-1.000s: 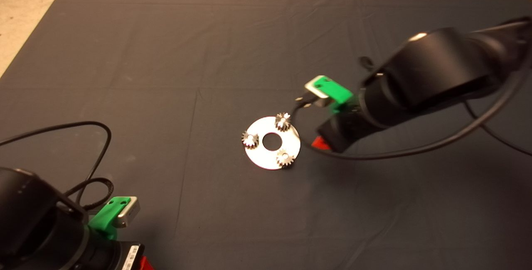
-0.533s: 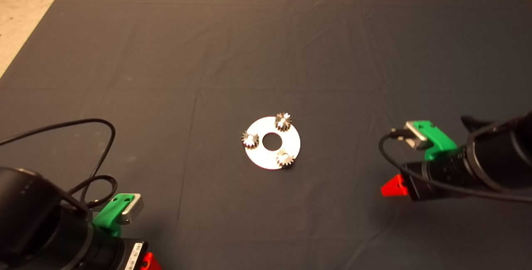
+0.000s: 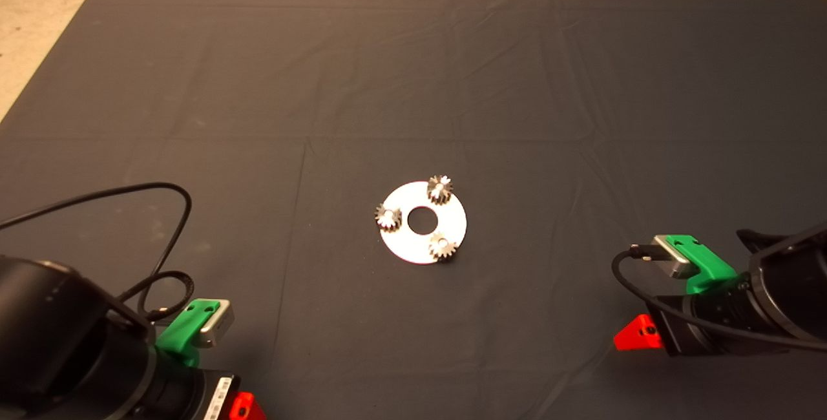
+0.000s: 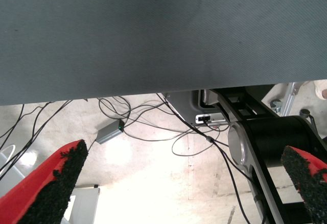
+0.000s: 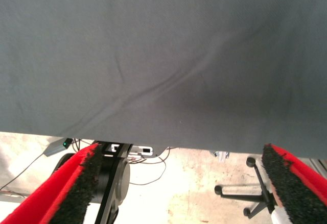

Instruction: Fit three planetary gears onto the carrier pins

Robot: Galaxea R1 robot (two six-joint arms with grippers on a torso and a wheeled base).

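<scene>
The surface is a wide dark grey mat with soft creases and fold lines; along its far edge and its far left corner a pale beige floor shows.

At the lower left edge of the head view the left claw waits above the mat, with a green bracket and a looping black cable beside it; in the left wrist view its two red fingers with black pads stand far apart and nothing is between them. Beyond the mat edge in that view lies a light floor with many thin cables and a small grey box.

In the middle of the mat lies the flat round silver plate with a centre hole; it is bright and smooth. The three planetary gears sit on it in a triangle around the hole; each is small, grey and toothed, and each sits over one of the carrier pins, whose pale tips show in the gear centres.

At the lower right edge the right claw hangs over the mat, well apart from the plate; in the right wrist view its fingers are spread wide and hold nothing; past the mat edge a chair base on castors stands on the pale floor.
</scene>
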